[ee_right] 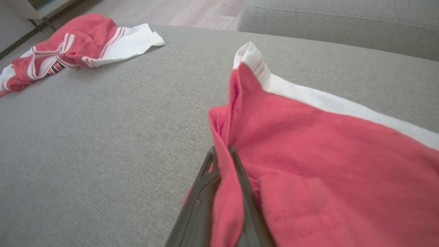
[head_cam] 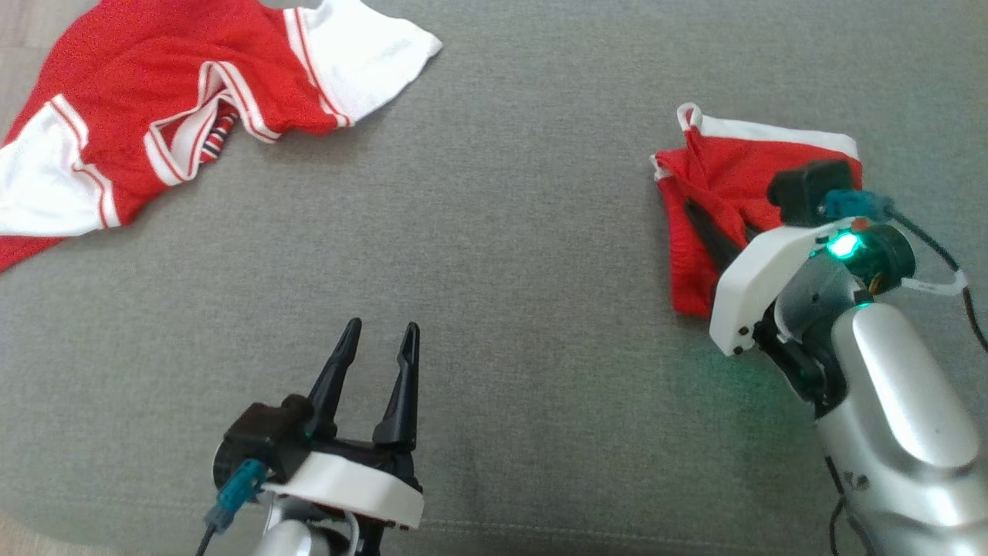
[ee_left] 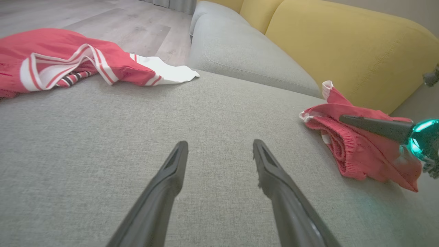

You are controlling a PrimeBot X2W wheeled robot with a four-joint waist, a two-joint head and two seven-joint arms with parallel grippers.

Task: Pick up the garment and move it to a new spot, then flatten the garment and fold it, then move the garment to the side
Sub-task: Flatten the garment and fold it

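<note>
On the right part of the grey seat cushion (head_cam: 502, 262): a bunched pair of red shorts (head_cam: 725, 174) with white trim, lying on the fabric with one white-edged corner poking upward. Over that same right part, the right gripper (ee_right: 221, 152), fingers pressed together and pinching a fold of the shorts' red cloth between them; a green light (head_cam: 843, 245) glowing on its wrist. Near the cushion's front edge, a little left of its middle, the left gripper (head_cam: 382, 328), fingers spread wide apart above bare grey fabric, well apart from the shorts; cannot tell whether the tips touch the cushion. At the cushion's far left corner, a crumpled red-and-white jersey (head_cam: 154, 93), striped collar showing, one white sleeve stretched toward the cushion's middle. Beyond the cushion's right side, just behind the shorts, a yellow backrest (ee_left: 343, 44). Past its far edge, pale wood floor (ee_left: 120, 24).
</note>
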